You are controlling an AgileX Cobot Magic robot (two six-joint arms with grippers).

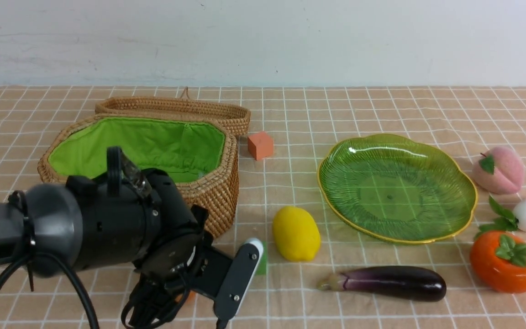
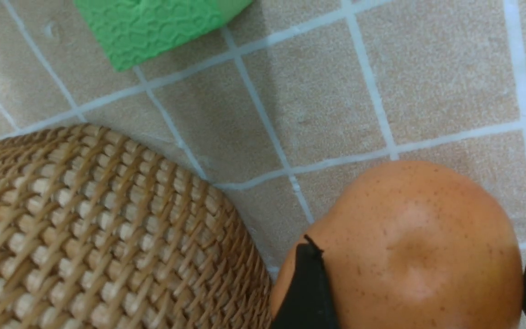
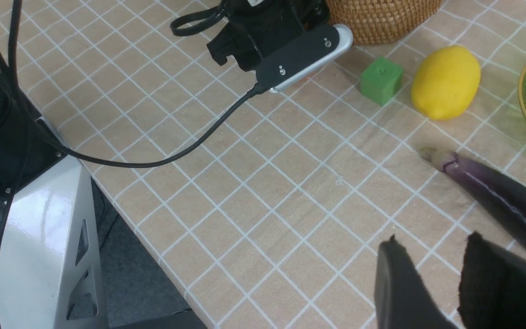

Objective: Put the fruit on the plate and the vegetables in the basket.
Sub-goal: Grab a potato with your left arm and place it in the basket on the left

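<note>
Near the table's [image 1: 381, 114] front edge, the left gripper [image 2: 423, 274] is open around the potato [image 2: 409, 219], just beside the basket [image 1: 213, 192]. A green cube [image 3: 381, 80] and lemon [image 1: 296, 233] are lying close by. The right gripper [image 3: 433, 242], part-open and empty, is hovering near the eggplant [image 3: 496, 192].

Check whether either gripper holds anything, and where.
Left gripper holds nothing yet, its jaws open around the potato; right gripper holds nothing.

The basket [image 2: 85, 237] wall rises just beside the potato [image 2: 409, 246], crowding that side, with the green cube [image 2: 153, 27] near it too. Bare tabletop [image 3: 290, 183] lies open between the cube and the stem end of the eggplant [image 3: 496, 196].
</note>
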